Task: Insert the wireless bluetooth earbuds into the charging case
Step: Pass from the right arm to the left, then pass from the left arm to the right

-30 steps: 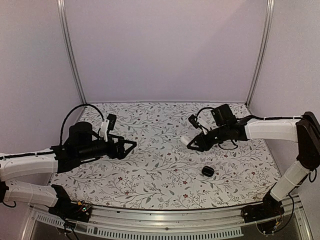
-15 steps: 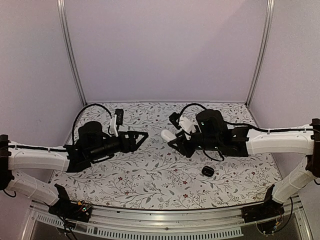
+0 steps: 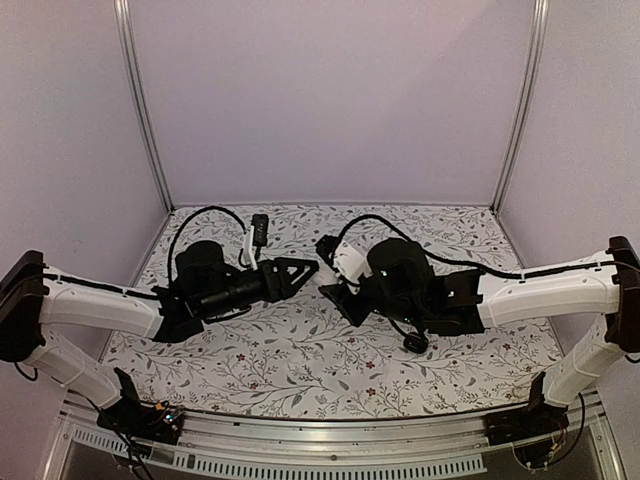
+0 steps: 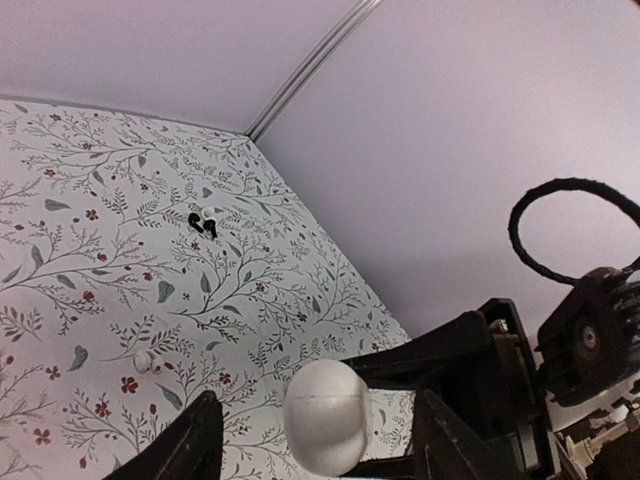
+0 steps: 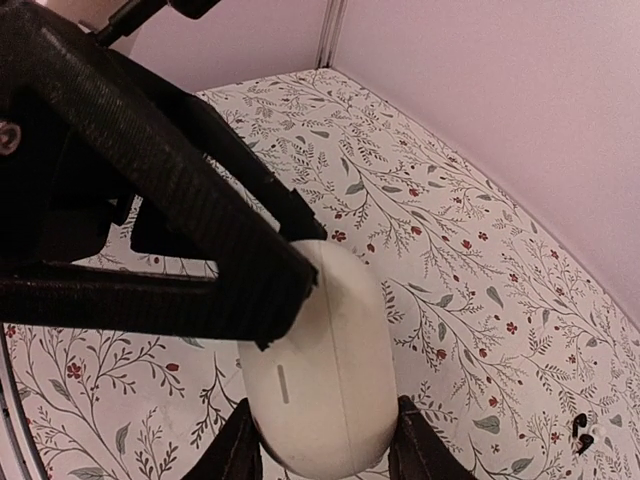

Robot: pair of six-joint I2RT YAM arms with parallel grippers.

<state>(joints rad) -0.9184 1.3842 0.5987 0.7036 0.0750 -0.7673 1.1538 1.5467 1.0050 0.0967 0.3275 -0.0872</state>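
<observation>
Floral-print worktop point(image 3: 300, 350), pale lilac walls. Right claw point(image 5: 328, 448) pinching white case point(image 5: 320, 370) by its sides, held above worktop near centre. Left claw point(image 4: 322, 432) meets it head-on, fingers point(image 4: 200, 445) spread either side of same case, gaps showing in left wrist view. In right wrist view one left finger lies against case. Black case point(image 3: 415, 342) on worktop, just on near side of right arm. Two dark earbuds point(image 4: 203, 222) lie together on worktop toward wall, well apart from both claws.

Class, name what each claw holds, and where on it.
Right claw grips the white charging case by one end's sides. Left claw straddles it, holding nothing.
</observation>
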